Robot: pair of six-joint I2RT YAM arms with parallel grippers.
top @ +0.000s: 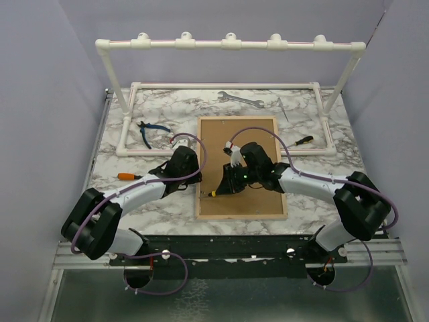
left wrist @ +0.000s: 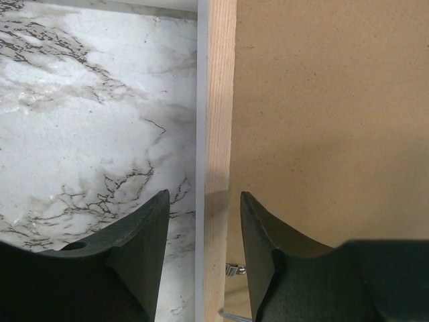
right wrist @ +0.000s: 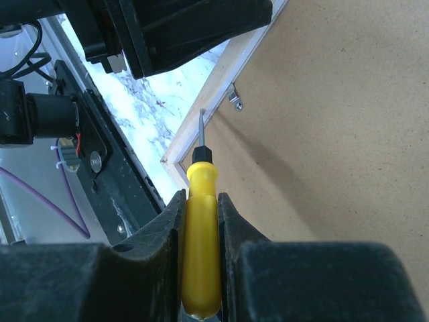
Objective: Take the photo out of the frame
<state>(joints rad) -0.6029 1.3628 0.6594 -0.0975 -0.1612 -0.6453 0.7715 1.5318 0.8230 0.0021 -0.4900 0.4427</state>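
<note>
The frame (top: 258, 204) lies face down mid-table, brown fibreboard back up, inside a light wood rim (left wrist: 218, 100). The photo is hidden under the backing board. My left gripper (top: 196, 180) is open; in the left wrist view its jaws (left wrist: 204, 198) straddle the frame's left rim, one over the marble and one over the board, holding nothing. My right gripper (top: 228, 184) is shut on a yellow-handled screwdriver (right wrist: 201, 221). Its blade points at the left rim, just short of a small metal clip (right wrist: 234, 97), which also shows in the left wrist view (left wrist: 233, 270).
A white pipe rack (top: 228, 43) stands along the back and sides. A wrench (top: 240, 99), blue-handled pliers (top: 151, 129), an orange-handled screwdriver (top: 127, 176) and a black-and-yellow screwdriver (top: 300, 141) lie on the marble table (top: 120, 154) around the frame.
</note>
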